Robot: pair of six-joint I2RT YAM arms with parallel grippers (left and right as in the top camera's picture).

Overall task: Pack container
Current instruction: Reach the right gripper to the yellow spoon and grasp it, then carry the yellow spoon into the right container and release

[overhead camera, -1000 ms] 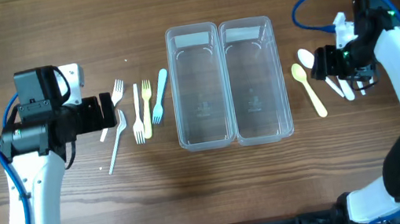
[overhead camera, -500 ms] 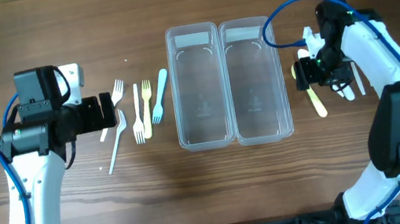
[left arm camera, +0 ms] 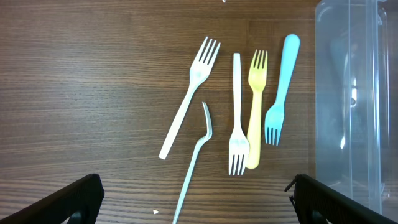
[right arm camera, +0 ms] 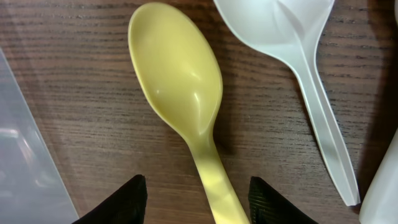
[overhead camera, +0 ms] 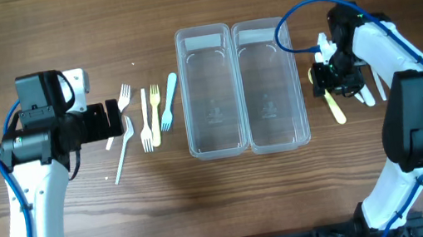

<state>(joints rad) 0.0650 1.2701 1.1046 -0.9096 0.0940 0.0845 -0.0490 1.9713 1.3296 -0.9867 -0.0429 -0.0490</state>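
Observation:
Two clear plastic containers stand side by side mid-table, the left one [overhead camera: 209, 89] and the right one [overhead camera: 269, 80], both empty. My right gripper [overhead camera: 329, 81] is open, low over the yellow spoon [overhead camera: 336, 111]. In the right wrist view its fingers straddle the handle of the yellow spoon [right arm camera: 177, 81] without touching it, the right gripper [right arm camera: 198, 205] open. My left gripper [overhead camera: 115, 118] is open and empty, beside several plastic forks. In the left wrist view the left gripper [left arm camera: 196, 205] hovers over them: a white fork [left arm camera: 189, 99], a bent white fork [left arm camera: 198, 158], a third white fork [left arm camera: 237, 115], a yellow fork [left arm camera: 255, 112] and a blue fork [left arm camera: 280, 90].
White spoons [overhead camera: 366, 91] lie just right of the yellow spoon; one white spoon [right arm camera: 292, 37] shows close beside it in the right wrist view. The right container's wall [right arm camera: 25, 155] is just left of the right gripper. The left container's wall [left arm camera: 354, 106] is right of the forks.
My right gripper has moved left, from over the white spoons to over the yellow spoon, and come down close to it. The left arm has not moved.

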